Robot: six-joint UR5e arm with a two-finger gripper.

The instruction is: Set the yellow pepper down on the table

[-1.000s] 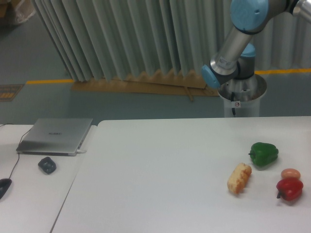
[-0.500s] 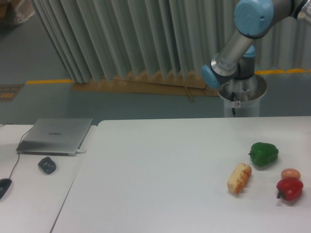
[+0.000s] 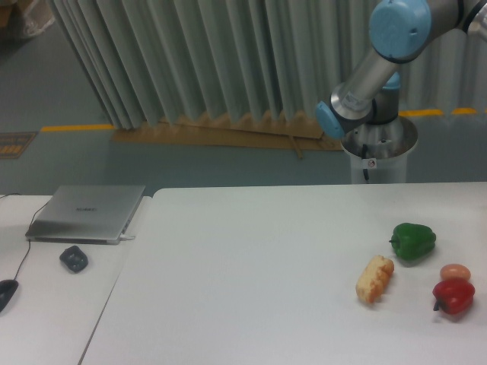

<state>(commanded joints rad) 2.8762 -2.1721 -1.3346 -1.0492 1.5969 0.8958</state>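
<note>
Large plain white table point(image 3: 251, 266), right edge: glossy green bell pepper point(image 3: 413, 241), crusty bread roll point(image 3: 374, 278), brown egg point(image 3: 455, 272), red bell pepper point(image 3: 453, 296). Yellow pepper and gripper fingers out of view; only the grey-and-blue arm point(image 3: 380, 68) shows.

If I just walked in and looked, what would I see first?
Probably the big robot arm with its blue joints, leaning in from the top right in front of the curtain. Next, the colourful food on the right side of the white table: a green bell pepper, a red bell pepper by the edge, and a bread roll. A closed silver laptop lies on the smaller desk at the left.
</note>
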